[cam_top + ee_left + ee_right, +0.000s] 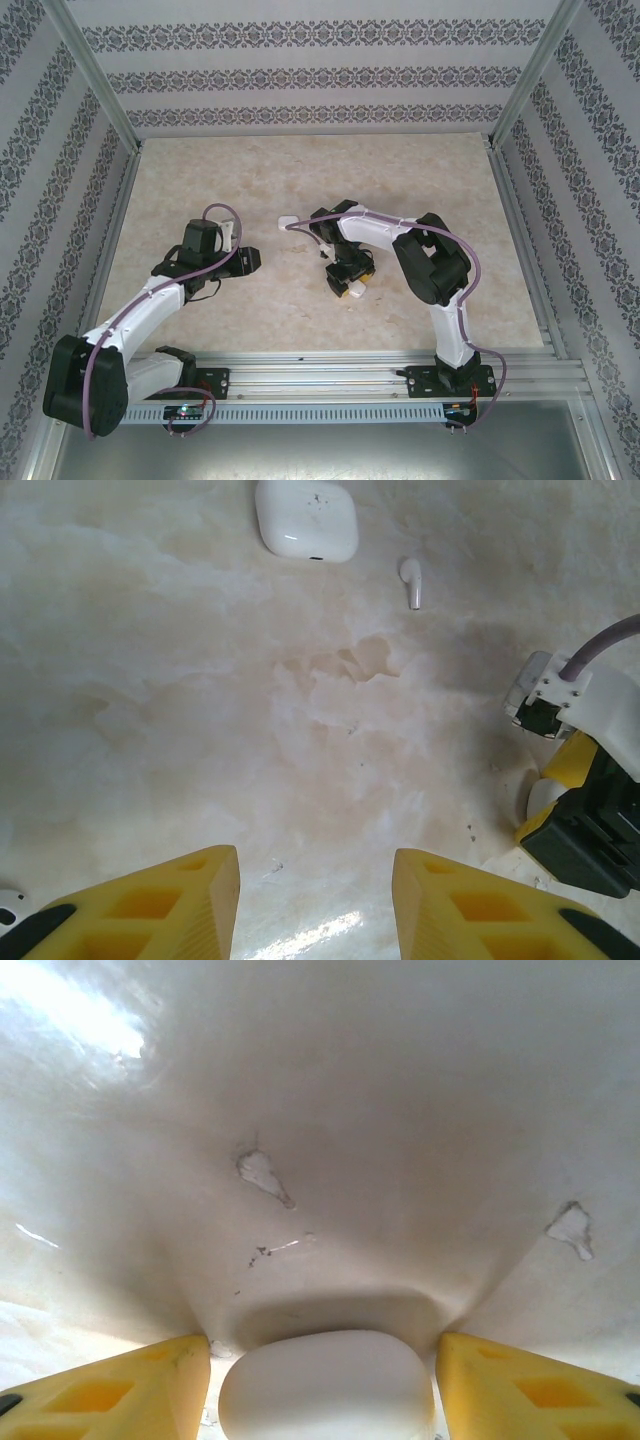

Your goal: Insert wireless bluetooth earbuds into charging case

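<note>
Currently: left gripper [312, 870] partly open, empty — likely staged for the earbud [411, 582], lying loose just beside the shut charging case [305, 518]. Right gripper [323, 1348], set apart from that case, straddles a second white case [325, 1392] — clamped or not, cannot tell; presumably steadying it.

Glossy plastic on a polished, marble-look table [300, 160].
The case [306, 518] is smooth, shiny white plastic, and the earbud [411, 582] beside it looks the same. The left fingers [200, 880], well apart from the case, are matt yellow plastic, finely ribbed.
</note>
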Controlling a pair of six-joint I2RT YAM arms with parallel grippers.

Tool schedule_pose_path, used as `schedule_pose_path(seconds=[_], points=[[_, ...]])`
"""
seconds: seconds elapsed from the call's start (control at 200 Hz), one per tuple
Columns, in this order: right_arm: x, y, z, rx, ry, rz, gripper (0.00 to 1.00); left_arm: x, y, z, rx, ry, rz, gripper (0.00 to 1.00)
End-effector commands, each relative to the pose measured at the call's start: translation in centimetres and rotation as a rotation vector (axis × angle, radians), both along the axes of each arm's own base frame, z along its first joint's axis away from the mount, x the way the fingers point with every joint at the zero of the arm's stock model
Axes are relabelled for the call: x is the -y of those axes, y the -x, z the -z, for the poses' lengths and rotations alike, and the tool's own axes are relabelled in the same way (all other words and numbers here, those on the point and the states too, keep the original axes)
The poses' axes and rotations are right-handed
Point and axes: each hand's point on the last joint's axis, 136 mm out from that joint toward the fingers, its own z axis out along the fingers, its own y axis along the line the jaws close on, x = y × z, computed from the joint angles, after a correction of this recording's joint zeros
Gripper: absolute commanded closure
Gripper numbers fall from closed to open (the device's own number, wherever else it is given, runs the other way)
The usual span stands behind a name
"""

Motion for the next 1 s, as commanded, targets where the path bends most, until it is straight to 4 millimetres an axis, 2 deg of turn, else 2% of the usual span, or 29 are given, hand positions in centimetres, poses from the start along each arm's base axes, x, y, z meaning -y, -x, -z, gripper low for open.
schedule_pose_path(seconds=[0.0,0.245,0.61,0.774,0.994], points=[[0.1,2.4,0.6,-0.098,-0.004,0.047,0.38,-0.4,0.4,0.1,-0.001,-0.009,-0.007,0.56],[-0.1,3.1,1.0,-0.132,-0.013,0.081,0.42,-0.1,0.4,-0.3,0.023,0.013,0.003,0.57],[-0.6,3.4,-0.1,-0.111,-0.056,0.145,0.47,0.2,0.6,-1.2,0.069,0.033,0.02,0.57],[-1.5,2.8,-1.1,-0.073,-0.113,0.213,0.47,0.7,0.6,-2.1,0.118,0.067,0.049,0.57],[-3.0,1.0,-3.5,0.007,-0.246,0.35,0.49,1.7,0.6,-4.7,0.241,0.123,0.103,0.57]])
